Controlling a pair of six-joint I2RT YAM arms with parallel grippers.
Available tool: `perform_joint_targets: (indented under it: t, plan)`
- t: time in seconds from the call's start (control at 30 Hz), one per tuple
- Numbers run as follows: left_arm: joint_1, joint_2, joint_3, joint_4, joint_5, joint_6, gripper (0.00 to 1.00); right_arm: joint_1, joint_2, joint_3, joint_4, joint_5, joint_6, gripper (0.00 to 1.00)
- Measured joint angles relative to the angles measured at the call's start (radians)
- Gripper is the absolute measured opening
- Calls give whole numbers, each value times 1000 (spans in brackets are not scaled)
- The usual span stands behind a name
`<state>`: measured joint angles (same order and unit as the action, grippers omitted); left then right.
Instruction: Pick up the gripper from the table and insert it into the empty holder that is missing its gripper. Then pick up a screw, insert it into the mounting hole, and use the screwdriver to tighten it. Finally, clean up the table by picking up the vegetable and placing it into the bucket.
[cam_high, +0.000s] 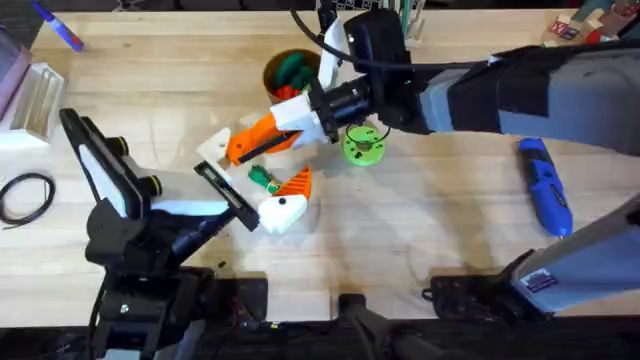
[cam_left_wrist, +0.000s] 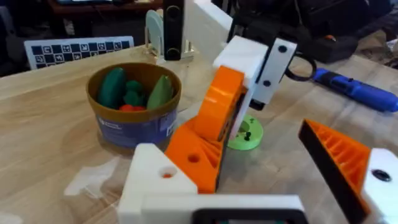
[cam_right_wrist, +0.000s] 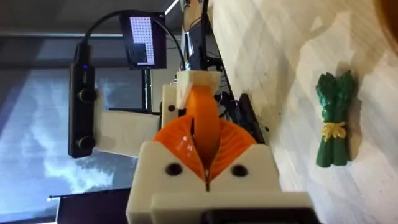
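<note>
Overhead, your right arm's jaws (cam_high: 262, 143) pinch the small orange ribbed plastic wedge (cam_high: 250, 143), its long axis angled toward the white boxy holder block (cam_high: 212, 150) just left; left jaws (cam_high: 283, 203) spread.

The orange ribbed gripper (cam_high: 262, 139) is up off the tabletop, pinched at one end in the right hand (cam_high: 312, 118) and slanting down toward the white holder (cam_high: 212, 151), its lower end at the block. The blue screwdriver (cam_high: 545, 187) lies flat, well off to the right. The green vegetable (cam_high: 262, 179), a slim bunch with a tan band, lies on the wood just below the gripper. The bucket (cam_high: 277, 70), blue-walled and brown-rimmed, stands upright behind with toy vegetables inside.
</note>
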<state>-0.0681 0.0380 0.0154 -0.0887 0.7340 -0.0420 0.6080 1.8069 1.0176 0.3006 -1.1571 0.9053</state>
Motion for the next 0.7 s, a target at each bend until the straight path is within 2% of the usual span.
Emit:
perform_joint_targets:
  t: [0.27, 0.43, 0.7]
  plan:
    - [0, -3, 0, -1, 54, 50, 986, -25, 16, 0, 11, -86, -73, 7]
    - [0, -8, -1, 5, 124, 67, 986, -53, 24, -2, 1, -142, -110, 6]
    - [0, -8, -7, 11, 194, 38, 986, -72, 28, -9, -24, -177, -68, 6]
